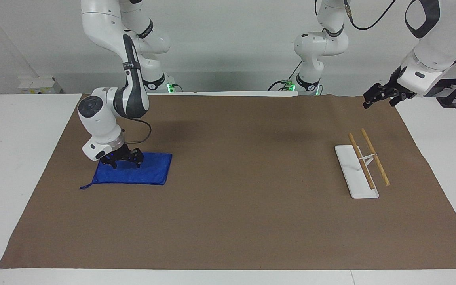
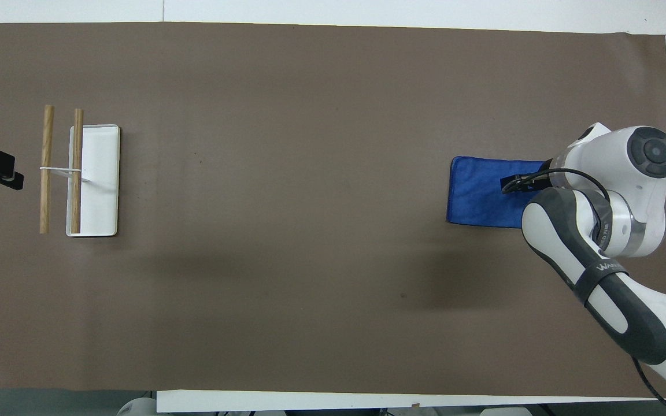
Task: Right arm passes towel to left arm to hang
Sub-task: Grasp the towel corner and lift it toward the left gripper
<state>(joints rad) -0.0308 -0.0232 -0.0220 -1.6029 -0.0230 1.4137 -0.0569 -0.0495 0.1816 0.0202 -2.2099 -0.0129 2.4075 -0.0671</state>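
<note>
Jaws: right gripper (image 1: 126, 160) spread, tips down on the flat blue towel (image 1: 141, 171) near the counter's right-arm end, apparently poised to pinch; left gripper (image 1: 378, 95), also spread, waits above the opposite edge beside the wooden-bar rack (image 1: 360, 166).

table (image 1: 18, 158): white, covered by brown paper sheet (image 1: 236, 206)
blue towel (image 1: 145, 171): flat on sheet, right arm's end
white rack base (image 1: 350, 166): on sheet, left arm's end, two wooden rails (image 1: 364, 158) above it
</note>
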